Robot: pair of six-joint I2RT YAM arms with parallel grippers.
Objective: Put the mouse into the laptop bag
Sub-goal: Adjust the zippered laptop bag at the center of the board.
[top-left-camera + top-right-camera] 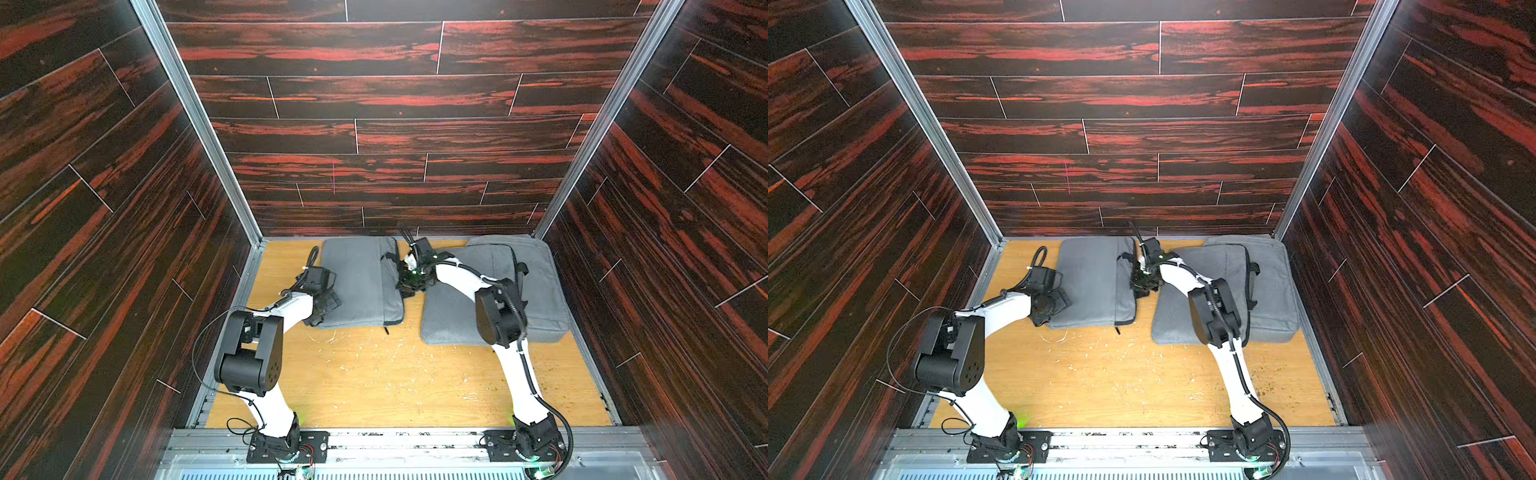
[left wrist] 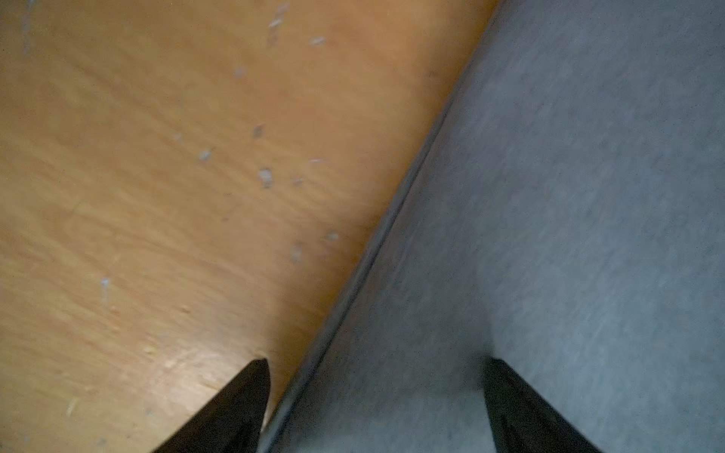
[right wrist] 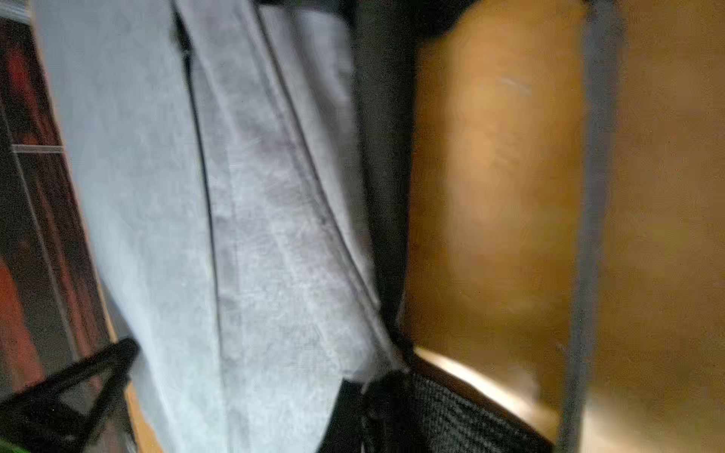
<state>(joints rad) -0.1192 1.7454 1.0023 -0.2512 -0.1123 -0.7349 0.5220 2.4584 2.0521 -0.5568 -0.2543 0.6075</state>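
In both top views the gray laptop bag (image 1: pixel 357 282) lay flat at the far side of the wooden table (image 1: pixel 374 382), close to the back wall. To its right lay a second gray bag (image 1: pixel 449 311), which overlapped a third gray bag (image 1: pixel 540 291) in the far right corner. The left gripper (image 1: pixel 328 303) was low at the left edge of the laptop bag, near the bag's front corner. The right gripper (image 1: pixel 406 286) was at the right edge of the same bag, just below its black handle (image 1: pixel 388 257), in the gap between this bag and the second one. The right arm reached across the second bag. The mouse could not be made out in either top view. In the left wrist view the left gripper (image 2: pixel 376 364) stood with its jaws wide apart and nothing between them; one finger was over the bare table (image 2: pixel 157 196) and the other over the gray cloth of the laptop bag (image 2: pixel 569 235), so the bag's edge ran between them. No mouse showed here. The right wrist view was strongly blurred. It showed the gray cloth of the laptop bag (image 3: pixel 157 196), a black strap (image 3: pixel 386 157) along its edge and the table (image 3: pixel 490 176) beside it. A black woven piece (image 3: pixel 443 415) sat close to the camera. The right gripper was closed, but I could not tell whether it pinched the cloth, the strap or nothing. The mouse was not to be found in this view either.
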